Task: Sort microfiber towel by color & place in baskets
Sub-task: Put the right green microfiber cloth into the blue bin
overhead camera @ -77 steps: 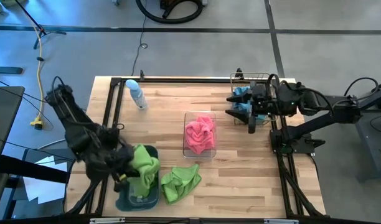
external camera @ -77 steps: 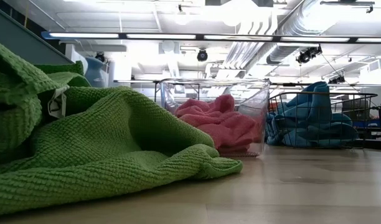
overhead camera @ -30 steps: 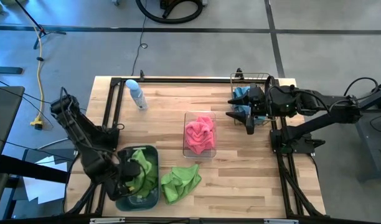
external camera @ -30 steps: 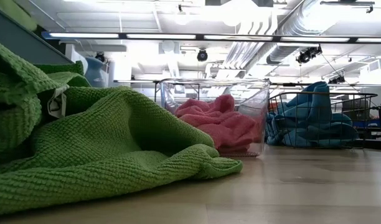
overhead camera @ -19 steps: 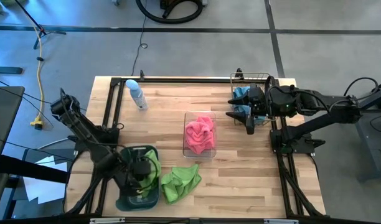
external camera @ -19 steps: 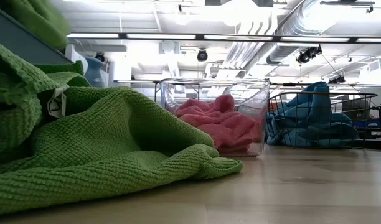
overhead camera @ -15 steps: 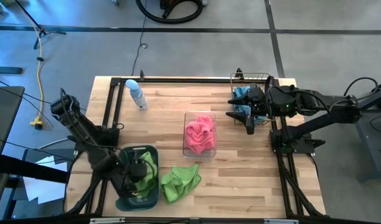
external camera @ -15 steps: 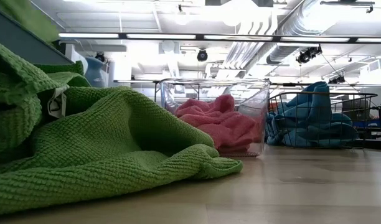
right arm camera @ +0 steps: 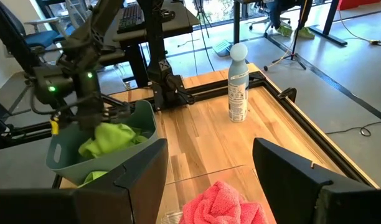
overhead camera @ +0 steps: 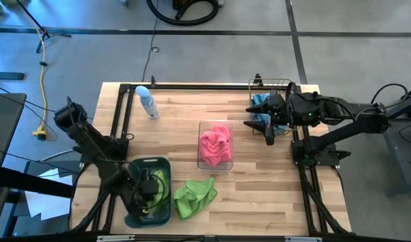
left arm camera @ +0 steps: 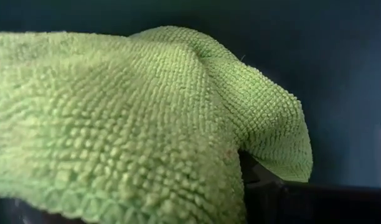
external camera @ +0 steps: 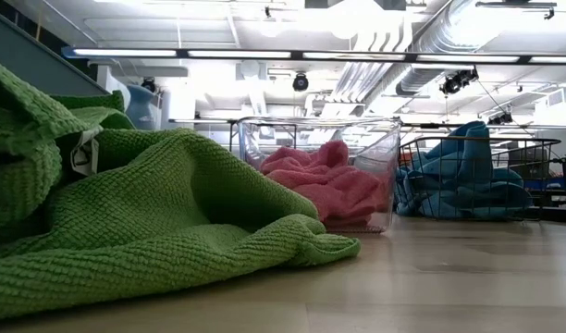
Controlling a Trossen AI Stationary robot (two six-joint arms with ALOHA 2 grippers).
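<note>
My left gripper (overhead camera: pixel 148 189) reaches down into the dark grey tub (overhead camera: pixel 134 220) at the near left, shut on a lime green towel (right arm camera: pixel 109 138) that fills the left wrist view (left arm camera: pixel 128 124). A second green towel (overhead camera: pixel 195 196) lies crumpled on the table right of the tub. A pink towel (overhead camera: pixel 215 146) sits in the clear bin (overhead camera: pixel 200 126), and blue towels (overhead camera: pixel 260 102) sit in the wire basket (overhead camera: pixel 286 83). My right gripper (overhead camera: pixel 270 132) hangs open beside that basket, with nothing between its fingers. My left gripper is shut on the green towel, coming at it from above on a steep downward slant. The towel drapes over the fingers in the wrist view and hides the place of contact. The towel (overhead camera: pixel 158 183) lies bunched inside the tub, below its rim.
A pale blue bottle (overhead camera: pixel 146 102) stands at the far left of the table. Black frame rails (overhead camera: pixel 192 85) run along the table's far and side edges. Bare wood (overhead camera: pixel 266 181) lies between the clear bin and the near right corner.
My left gripper has sunk into the tub, tipping more steeply down, and has stayed shut on the green towel. The towel, which stood above the tub's rim, has gone down inside the tub and shows less from above.
</note>
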